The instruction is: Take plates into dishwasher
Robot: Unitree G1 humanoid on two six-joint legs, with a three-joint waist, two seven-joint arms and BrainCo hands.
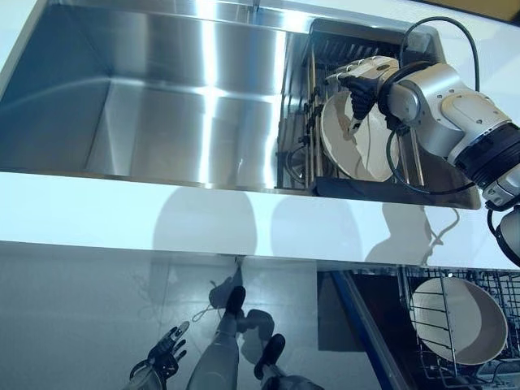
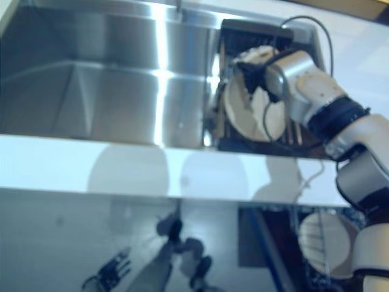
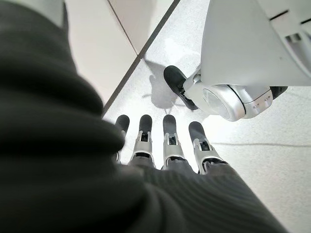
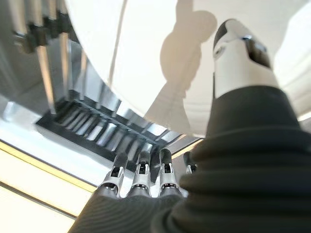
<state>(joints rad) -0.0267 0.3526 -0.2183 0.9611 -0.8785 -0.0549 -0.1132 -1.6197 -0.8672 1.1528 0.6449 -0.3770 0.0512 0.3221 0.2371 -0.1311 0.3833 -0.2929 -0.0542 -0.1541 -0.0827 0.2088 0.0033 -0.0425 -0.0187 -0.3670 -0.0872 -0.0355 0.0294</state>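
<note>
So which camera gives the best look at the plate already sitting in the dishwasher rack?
The left eye view: the racked plate shows nearly whole, standing between dishwasher rack wires. The right eye view shows it too, partly hidden behind the arm. Neither wrist view shows it.

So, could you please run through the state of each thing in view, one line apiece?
Plate in the drying rack: standing on edge in the rack, right hand at its top.
Drying rack: sitting at the sink's right end.
Sink: basin bare.
Plate in the dishwasher: already loaded, upright in the wire rack.
Dishwasher rack: pulled out.
Right hand: open, fingers straight over the plate.
Left hand: open, idle, hanging low.
</note>
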